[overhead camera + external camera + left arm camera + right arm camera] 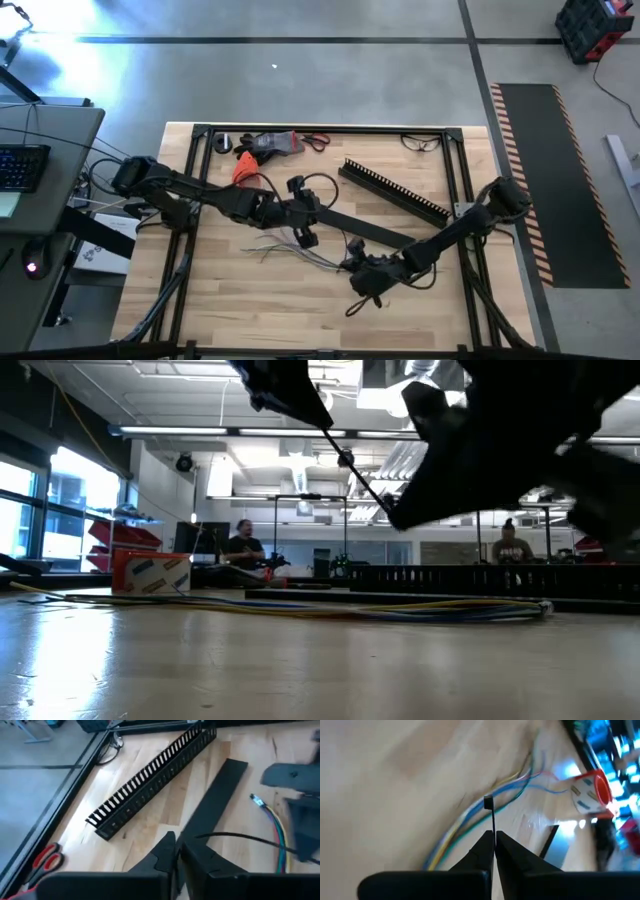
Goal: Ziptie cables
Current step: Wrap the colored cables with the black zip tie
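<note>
The cables (285, 250) are a loose bunch of thin yellow, blue, green and pale wires lying flat on the wooden table, also seen in the low view (400, 610). My right gripper (494, 836) hovers over the wires (470, 827), shut on a thin black zip tie; in the high view it (365, 280) is near the table's middle. My left gripper (177, 841) is shut and hangs over the flat black bar (210, 805), on the far-left side of the wires (277, 837). A thin black strand (235, 836) starts beside its fingertips. My right gripper pinches the zip tie's strap (492, 822) between its two fingertips. The strap sticks out straight past the fingers, with its square head (488, 802) at the free end. The zip tie (365, 485) is lifted clear of the table. My left gripper: I cannot tell whether it touches the black strand.
A black comb-toothed channel (395, 190) lies slantwise toward the far right, with the flat black bar (365, 230) next to it. Red-handled scissors (45, 862), an orange tool (245, 165) and glasses (422, 142) sit along the far edge. A black frame (195, 180) borders the table. People (240, 545) sit in the room behind.
</note>
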You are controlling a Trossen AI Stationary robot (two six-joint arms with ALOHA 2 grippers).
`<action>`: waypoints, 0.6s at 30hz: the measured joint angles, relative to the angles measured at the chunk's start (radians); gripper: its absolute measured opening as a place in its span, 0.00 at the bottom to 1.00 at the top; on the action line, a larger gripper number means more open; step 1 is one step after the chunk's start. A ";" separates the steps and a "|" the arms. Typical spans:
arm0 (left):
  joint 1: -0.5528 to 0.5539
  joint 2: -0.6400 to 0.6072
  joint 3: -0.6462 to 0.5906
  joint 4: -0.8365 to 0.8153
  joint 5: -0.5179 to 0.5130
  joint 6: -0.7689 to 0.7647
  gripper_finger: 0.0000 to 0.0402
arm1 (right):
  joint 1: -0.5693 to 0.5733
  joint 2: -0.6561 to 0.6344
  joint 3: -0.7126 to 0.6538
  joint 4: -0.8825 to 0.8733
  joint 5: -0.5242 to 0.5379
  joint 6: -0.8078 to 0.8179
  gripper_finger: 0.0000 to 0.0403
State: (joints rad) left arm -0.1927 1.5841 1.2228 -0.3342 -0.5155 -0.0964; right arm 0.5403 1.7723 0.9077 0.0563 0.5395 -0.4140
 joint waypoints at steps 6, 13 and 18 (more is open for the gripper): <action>0.087 0.000 -0.101 0.177 0.149 0.029 0.18 | 0.112 -0.105 0.000 0.071 0.019 0.214 0.00; 0.122 0.000 -0.130 0.211 0.146 0.119 0.34 | 0.289 -0.265 0.000 0.147 0.109 0.365 0.00; 0.098 0.000 -0.130 0.213 0.276 0.144 0.38 | 0.411 -0.303 0.000 0.356 0.192 0.216 0.00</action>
State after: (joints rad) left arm -0.0944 1.5845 1.0927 -0.1207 -0.2399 0.0475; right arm 0.9509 1.4691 0.9081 0.4127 0.7320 -0.1982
